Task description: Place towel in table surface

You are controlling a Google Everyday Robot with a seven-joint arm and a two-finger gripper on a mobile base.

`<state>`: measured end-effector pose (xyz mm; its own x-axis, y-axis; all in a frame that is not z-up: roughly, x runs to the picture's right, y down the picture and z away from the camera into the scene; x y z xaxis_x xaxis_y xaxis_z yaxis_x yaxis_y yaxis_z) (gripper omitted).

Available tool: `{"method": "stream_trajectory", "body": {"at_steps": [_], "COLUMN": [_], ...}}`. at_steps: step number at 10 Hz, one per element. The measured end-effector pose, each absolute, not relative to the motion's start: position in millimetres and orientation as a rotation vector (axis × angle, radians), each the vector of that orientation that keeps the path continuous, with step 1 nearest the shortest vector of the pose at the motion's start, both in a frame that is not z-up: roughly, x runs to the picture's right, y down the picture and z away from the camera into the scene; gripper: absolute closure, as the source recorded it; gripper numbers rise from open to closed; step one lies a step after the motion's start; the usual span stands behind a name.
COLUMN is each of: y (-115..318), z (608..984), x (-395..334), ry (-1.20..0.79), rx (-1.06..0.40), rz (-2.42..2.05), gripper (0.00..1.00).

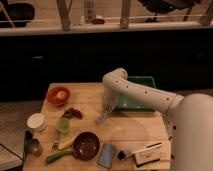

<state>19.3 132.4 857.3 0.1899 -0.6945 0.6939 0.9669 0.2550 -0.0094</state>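
Several small things crowd the left half of the surface (135, 127), and we judge that the main hazard. A towel let go too far left could drape over the crumbs (73, 113) or the green piece (62, 125), or snag the red bowl (86, 145) below them, and a low sweep of the arm (140, 91) could knock any of them. In the middle the pincer (105, 106) hangs low, just left of the tray (142, 100). A pale limp shape under it, which we take for the towel (100, 119), reaches to the boards or just short of them. We cannot tell whether the pincer is spread or pinching it. Released too near the tray's rim, the cloth could end up half inside, so the bare boards right of the pincer look safest to us. As for materials, at far left the tub (36, 121) is white, round and smooth, and the scoop (31, 145) is shiny metal. The orange bowl (58, 95) looks glossy and holds something pale and round. The crumbs are dark and loose, and the red bowl is shallow and round. The towel seems soft and floppy. The tray is a flat green rectangle with a raised lip, and the surface is pale planked wood. At far right lies a long white box (150, 152).
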Motion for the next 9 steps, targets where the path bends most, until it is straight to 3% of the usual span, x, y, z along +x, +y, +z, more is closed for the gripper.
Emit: {"method": "stream_trajectory", "body": {"at_steps": [7, 9], "y": [150.3, 155.2], "z": [857.4, 856.6], "x": [4.0, 1.3], "ry": [-0.696, -0.709], "rx": [-0.516, -0.517], "rz": [-1.27, -1.276], "gripper": [1.0, 0.86]}}
